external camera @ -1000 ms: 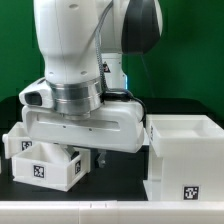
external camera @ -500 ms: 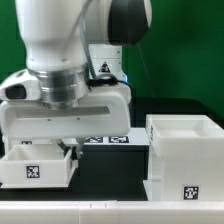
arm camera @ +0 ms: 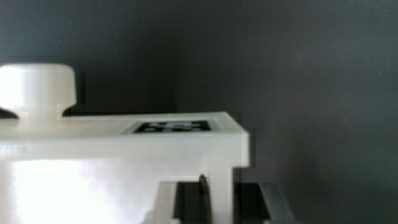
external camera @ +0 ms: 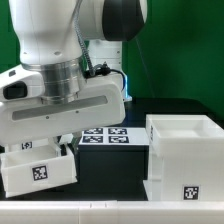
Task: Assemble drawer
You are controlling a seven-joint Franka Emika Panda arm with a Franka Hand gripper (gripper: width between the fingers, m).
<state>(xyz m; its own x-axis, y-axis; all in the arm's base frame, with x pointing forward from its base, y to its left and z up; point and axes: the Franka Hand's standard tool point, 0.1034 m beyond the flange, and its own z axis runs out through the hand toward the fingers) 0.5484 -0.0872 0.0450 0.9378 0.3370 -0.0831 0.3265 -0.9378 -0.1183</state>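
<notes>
The open white case [external camera: 172, 155] stands at 4 o'clock from the marker board [external camera: 105, 135] — only its own white walls show inside. The small drawer box [external camera: 38, 172], slightly tilted, sits at 8 o'clock, its inside partly in view below the arm [external camera: 58, 100]. In the wrist view the gripper [arm camera: 217, 205] pinches a thin white wall of that box — the round knob [arm camera: 36, 88] stands near.
</notes>
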